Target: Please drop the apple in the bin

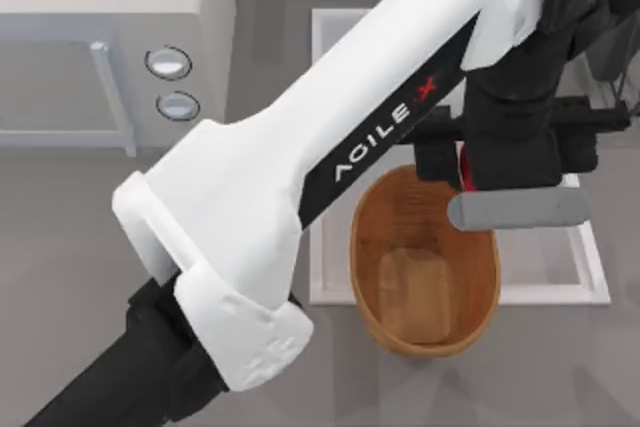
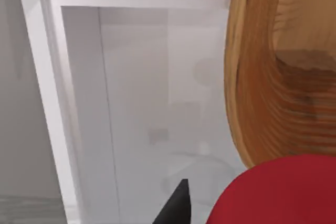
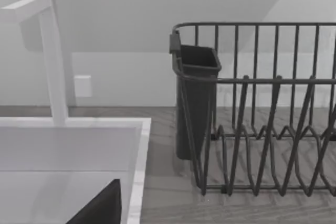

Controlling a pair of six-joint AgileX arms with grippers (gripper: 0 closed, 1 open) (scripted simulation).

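Top view: my left arm reaches across from the lower left, and its black wrist hangs over the far rim of the bin, an oval woven basket lying partly in the white sink. The left pincer is mostly hidden under the wrist; a sliver of red, the apple, peeks out beside it. In the left wrist view the apple bulges close to the lens, cut off by the frame, above the bin's ribbed wall, apparently clamped in the pincer, though just 1 dark fingertip shows. The right wrist view faces a dish rack; the right pincer's opening I cannot tell.
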